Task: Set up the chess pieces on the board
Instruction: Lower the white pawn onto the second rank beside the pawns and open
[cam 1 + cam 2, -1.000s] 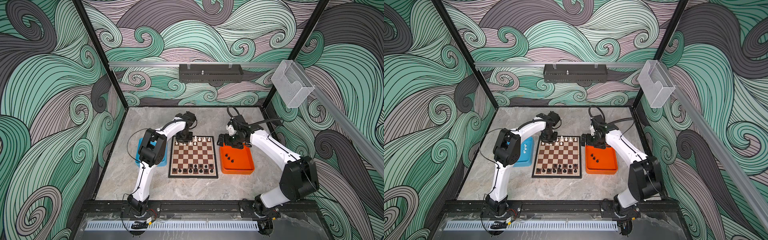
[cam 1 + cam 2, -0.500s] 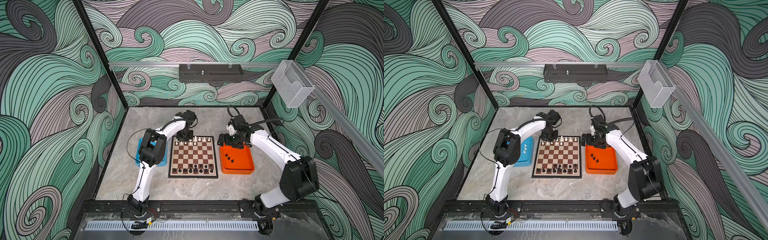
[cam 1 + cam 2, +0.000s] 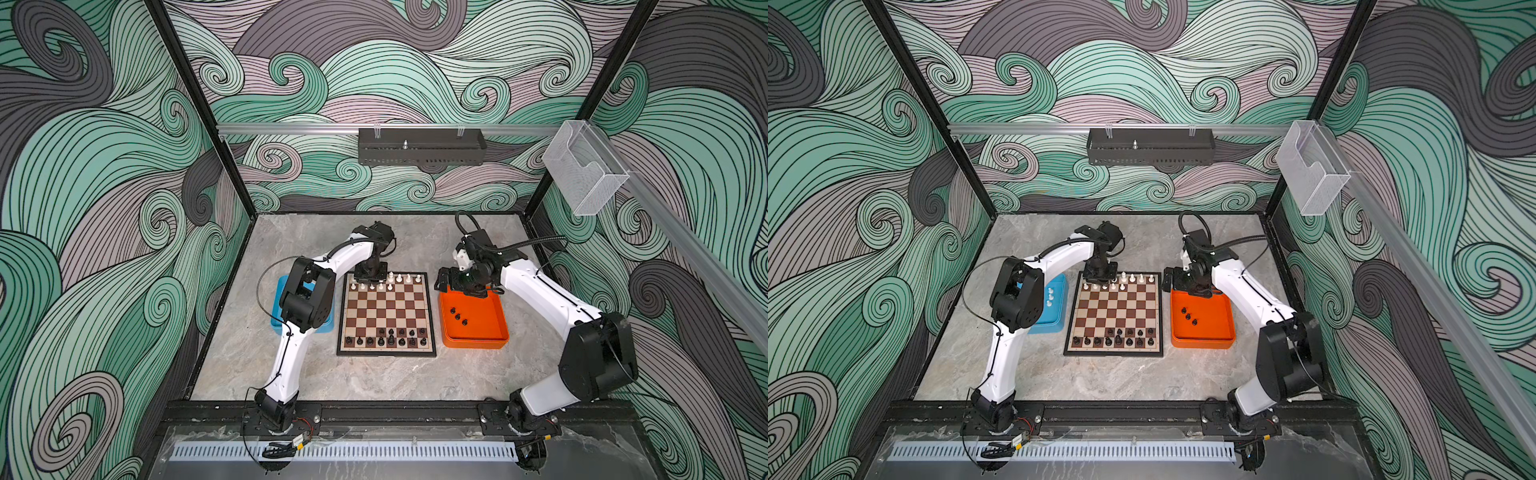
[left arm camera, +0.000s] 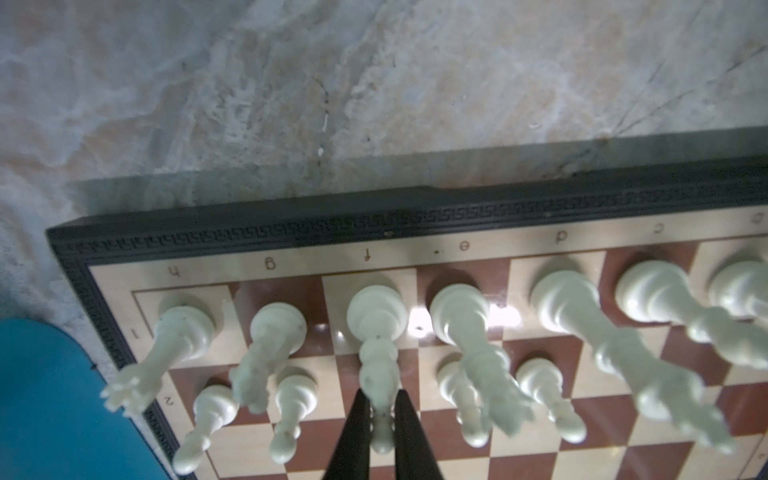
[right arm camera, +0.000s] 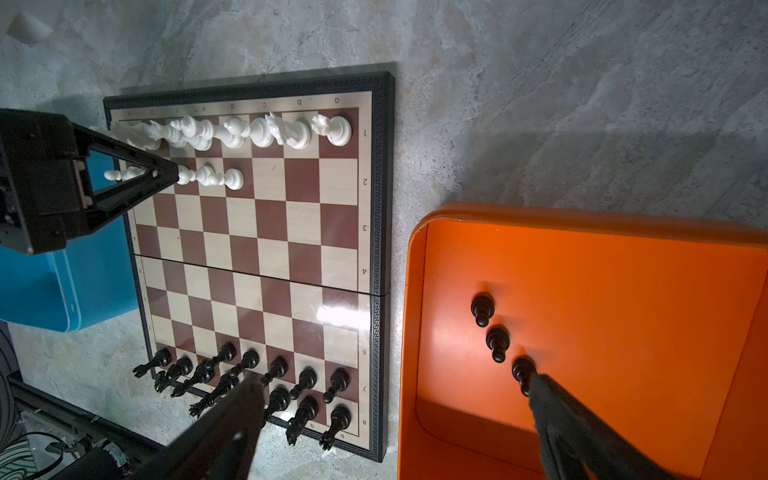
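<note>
Left gripper [image 4: 380,405] holds a white pawn [image 4: 382,440]; right gripper [image 5: 392,382] hangs over the orange tray [image 5: 582,270].
Left jaws are clamped on the pawn at the 2nd rank of the board [image 4: 316,255], the white back row [image 4: 457,316] just beyond the fingertips [image 4: 357,415]. Right jaws stand wide apart, 3 black pawns [image 5: 497,340] in the tray between them, 1 beside a fingertip [image 5: 540,390].

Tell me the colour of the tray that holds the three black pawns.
Orange. The tray shows best in the right wrist view, with the black pawns standing inside.

Grey marble tabletop [image 3: 374,378], chessboard [image 3: 386,308] ctr, blue tray [image 3: 1057,319] L, orange tray [image 3: 484,322] R
</note>
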